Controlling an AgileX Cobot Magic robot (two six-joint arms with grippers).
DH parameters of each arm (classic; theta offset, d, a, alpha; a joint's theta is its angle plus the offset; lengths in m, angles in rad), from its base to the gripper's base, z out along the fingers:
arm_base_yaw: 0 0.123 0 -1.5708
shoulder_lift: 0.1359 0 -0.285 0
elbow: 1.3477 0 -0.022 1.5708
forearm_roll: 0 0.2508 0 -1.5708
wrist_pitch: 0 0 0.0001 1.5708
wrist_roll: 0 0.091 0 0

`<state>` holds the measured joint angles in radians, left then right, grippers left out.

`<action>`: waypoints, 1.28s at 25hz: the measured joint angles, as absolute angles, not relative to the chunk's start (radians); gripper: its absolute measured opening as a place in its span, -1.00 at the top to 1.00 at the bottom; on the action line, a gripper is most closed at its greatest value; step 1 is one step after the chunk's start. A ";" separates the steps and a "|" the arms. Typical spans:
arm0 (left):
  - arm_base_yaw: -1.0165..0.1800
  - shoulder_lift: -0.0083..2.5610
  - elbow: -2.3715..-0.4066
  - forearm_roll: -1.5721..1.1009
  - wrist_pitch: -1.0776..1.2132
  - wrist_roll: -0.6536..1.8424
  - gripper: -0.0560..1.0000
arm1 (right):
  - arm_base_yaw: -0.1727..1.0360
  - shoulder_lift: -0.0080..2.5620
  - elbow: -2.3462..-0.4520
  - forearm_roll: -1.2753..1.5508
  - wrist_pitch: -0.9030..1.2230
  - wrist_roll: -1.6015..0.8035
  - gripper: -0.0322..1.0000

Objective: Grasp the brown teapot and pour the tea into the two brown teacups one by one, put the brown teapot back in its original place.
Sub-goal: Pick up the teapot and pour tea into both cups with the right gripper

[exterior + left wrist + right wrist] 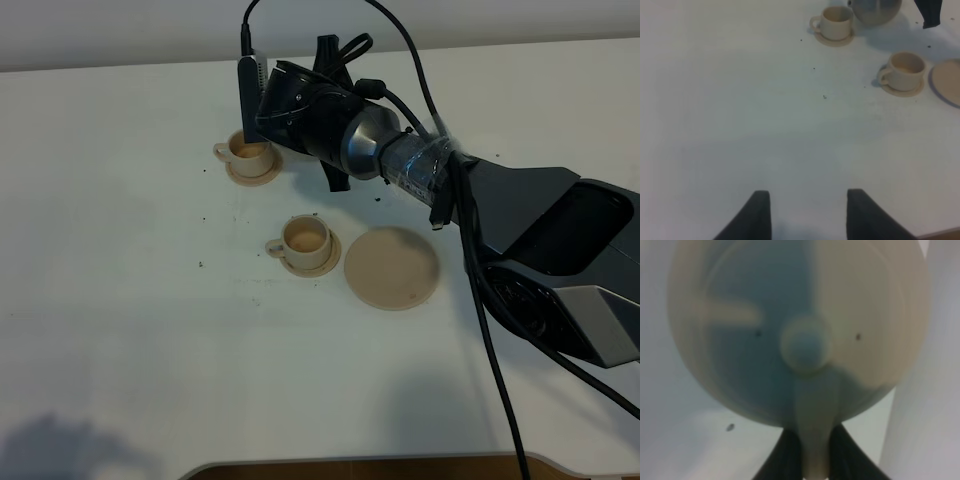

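Note:
The brown teapot (805, 335) fills the right wrist view, lid knob toward the camera. My right gripper (812, 447) is shut on its loop handle, with dark fingers (786, 455) either side. From above, the right wrist (300, 110) hides the teapot, right beside the far teacup (250, 152). The near teacup (305, 240) stands on its saucer in the middle. The large saucer (392, 267) lies bare to its right. In the left wrist view the teapot's rounded body (875, 9) hangs next to the far teacup (836, 22). My left gripper (807, 215) is open and empty over bare table.
The white table (120, 330) holds only small dark specks near the cups. The right arm (520, 210) stretches in from the right edge, cables trailing to the front. The left wrist view also shows the near teacup (905, 70) and the large saucer's edge (947, 80).

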<state>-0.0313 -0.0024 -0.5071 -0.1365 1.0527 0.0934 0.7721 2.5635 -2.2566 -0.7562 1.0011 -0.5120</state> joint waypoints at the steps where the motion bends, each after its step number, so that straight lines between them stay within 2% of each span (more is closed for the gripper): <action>1: -0.031 -0.002 -0.507 -0.136 1.053 0.093 0.22 | 0.772 2.564 -2.257 -0.768 0.999 -0.514 0.70; 32: -0.031 -0.002 -0.507 -0.136 1.053 0.093 0.22 | 0.812 2.592 -2.257 -1.027 0.929 -0.599 0.70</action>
<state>-0.0313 -0.0024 -0.5071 -0.1365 1.0527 0.0932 0.8117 2.5924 -2.2566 -1.0275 0.9287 -0.5990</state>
